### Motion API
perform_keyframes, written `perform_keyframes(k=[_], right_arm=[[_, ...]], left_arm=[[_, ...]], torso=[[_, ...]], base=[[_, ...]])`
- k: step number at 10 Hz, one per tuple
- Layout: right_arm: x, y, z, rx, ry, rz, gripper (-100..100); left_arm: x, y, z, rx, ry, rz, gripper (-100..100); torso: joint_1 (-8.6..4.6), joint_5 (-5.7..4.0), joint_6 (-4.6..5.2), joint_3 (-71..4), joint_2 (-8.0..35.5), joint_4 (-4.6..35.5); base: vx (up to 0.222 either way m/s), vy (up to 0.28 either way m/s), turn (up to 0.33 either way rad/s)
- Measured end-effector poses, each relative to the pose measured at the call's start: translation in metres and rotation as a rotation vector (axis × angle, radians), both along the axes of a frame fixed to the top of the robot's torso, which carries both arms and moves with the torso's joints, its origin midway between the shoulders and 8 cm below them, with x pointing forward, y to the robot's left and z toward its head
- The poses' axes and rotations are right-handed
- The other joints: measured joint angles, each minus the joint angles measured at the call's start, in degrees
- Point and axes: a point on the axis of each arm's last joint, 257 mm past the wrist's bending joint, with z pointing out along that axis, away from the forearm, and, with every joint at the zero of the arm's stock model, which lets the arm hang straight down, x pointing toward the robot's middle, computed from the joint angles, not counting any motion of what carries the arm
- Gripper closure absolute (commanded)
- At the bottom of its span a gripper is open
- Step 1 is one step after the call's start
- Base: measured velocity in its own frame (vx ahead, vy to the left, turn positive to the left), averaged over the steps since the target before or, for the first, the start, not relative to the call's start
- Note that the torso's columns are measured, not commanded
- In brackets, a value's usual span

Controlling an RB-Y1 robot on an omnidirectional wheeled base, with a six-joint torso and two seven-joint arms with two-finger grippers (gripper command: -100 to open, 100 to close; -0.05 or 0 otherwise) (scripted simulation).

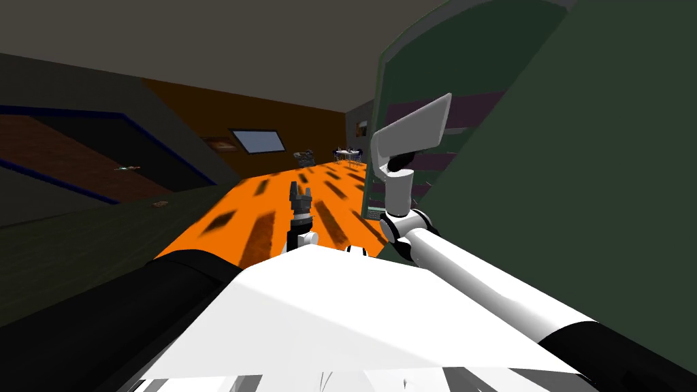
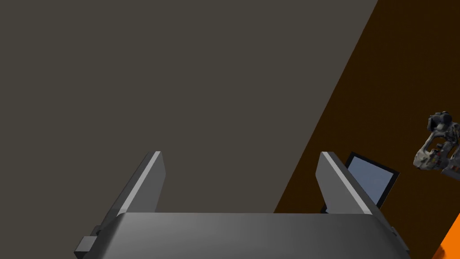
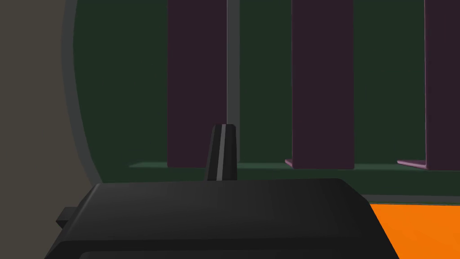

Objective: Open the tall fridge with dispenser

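Observation:
The tall dark green fridge (image 1: 469, 75) stands at my right with its inside showing: purple shelves (image 3: 321, 85) run across a green cavity with a rounded grey rim (image 3: 72, 103). A broad dark green panel (image 1: 599, 177) stands beside my right arm (image 1: 398, 187); it looks like the door swung out. In the right wrist view my right gripper (image 3: 223, 130) faces the cavity, its two fingers pressed together with nothing between them. My left gripper (image 1: 300, 195) hangs low over the floor ahead of me, and its fingers (image 2: 148, 180) stand wide apart, holding nothing.
An orange floor (image 1: 286, 204) with dark patches runs ahead between the fridge and a long dark counter (image 1: 82, 245) on my left. A window (image 1: 258, 141) and a small table with chairs (image 1: 347, 156) lie at the far end.

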Motion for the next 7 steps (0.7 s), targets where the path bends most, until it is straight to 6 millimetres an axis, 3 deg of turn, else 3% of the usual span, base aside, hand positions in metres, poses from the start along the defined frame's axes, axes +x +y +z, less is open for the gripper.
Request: perform_keyframes(k=[7], right_arm=[[-0.019,0.003,-0.005,0.023,0.005,0.12,100]], left_arm=[[0.0,0.0,0.0,0.0,0.0,0.0,0]], torso=[[-0.14,-0.06,0.08,0.12,0.16,0.07]], base=[[0.048,0.066,-0.157]])
